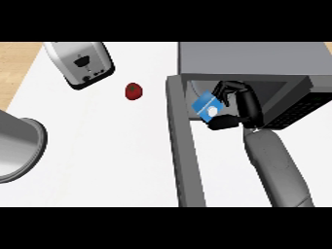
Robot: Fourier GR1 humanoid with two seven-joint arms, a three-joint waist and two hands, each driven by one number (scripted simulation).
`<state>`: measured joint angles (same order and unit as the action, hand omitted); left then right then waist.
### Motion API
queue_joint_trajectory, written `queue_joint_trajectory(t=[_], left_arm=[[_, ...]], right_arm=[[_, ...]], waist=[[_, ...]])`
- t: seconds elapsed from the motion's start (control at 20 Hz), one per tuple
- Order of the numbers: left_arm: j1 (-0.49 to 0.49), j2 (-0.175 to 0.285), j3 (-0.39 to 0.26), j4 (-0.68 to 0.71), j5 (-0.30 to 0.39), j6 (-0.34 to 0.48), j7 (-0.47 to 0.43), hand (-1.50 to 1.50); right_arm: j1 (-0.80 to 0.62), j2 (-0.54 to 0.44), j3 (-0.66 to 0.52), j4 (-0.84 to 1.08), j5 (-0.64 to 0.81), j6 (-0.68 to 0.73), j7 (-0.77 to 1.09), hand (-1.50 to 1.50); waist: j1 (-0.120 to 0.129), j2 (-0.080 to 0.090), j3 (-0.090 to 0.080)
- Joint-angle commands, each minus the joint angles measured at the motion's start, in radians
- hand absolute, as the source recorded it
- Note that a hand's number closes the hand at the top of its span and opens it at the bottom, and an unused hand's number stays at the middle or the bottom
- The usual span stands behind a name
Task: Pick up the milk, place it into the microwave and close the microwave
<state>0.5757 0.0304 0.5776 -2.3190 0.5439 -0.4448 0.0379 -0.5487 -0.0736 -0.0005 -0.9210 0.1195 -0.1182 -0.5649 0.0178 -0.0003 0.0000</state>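
The milk (pixel 207 106) is a small blue and white carton, held at the mouth of the open microwave (pixel 269 61). My right hand (pixel 239 108) is shut on it, fingers above and thumb below, with the grey forearm coming up from the lower edge. The microwave's door (pixel 183 146) stands swung open toward me, just left of the carton. Its dark control panel (pixel 301 104) sits to the right of my hand. My left hand does not show.
A silver toaster (pixel 82 63) stands at the back left. A small red fruit (pixel 133 91) lies between it and the microwave. A large grey metal pot (pixel 7 143) sits at the left edge. White counter (pixel 103 155) spreads between them.
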Motion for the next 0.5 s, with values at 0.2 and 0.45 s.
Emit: queue_joint_trajectory(t=[0.2,0.45], left_arm=[[-0.051,0.034,0.017,-0.016,0.059,0.022,0.053,-1.50],[-0.088,0.044,0.020,0.017,0.049,0.003,0.037,-1.50]], right_arm=[[-0.303,0.006,-0.012,0.263,0.129,-0.166,0.112,1.50],[-0.350,-0.018,-0.061,0.494,0.162,-0.259,-0.030,1.50]], waist=[[0.024,0.010,0.001],[0.042,0.022,0.002]])
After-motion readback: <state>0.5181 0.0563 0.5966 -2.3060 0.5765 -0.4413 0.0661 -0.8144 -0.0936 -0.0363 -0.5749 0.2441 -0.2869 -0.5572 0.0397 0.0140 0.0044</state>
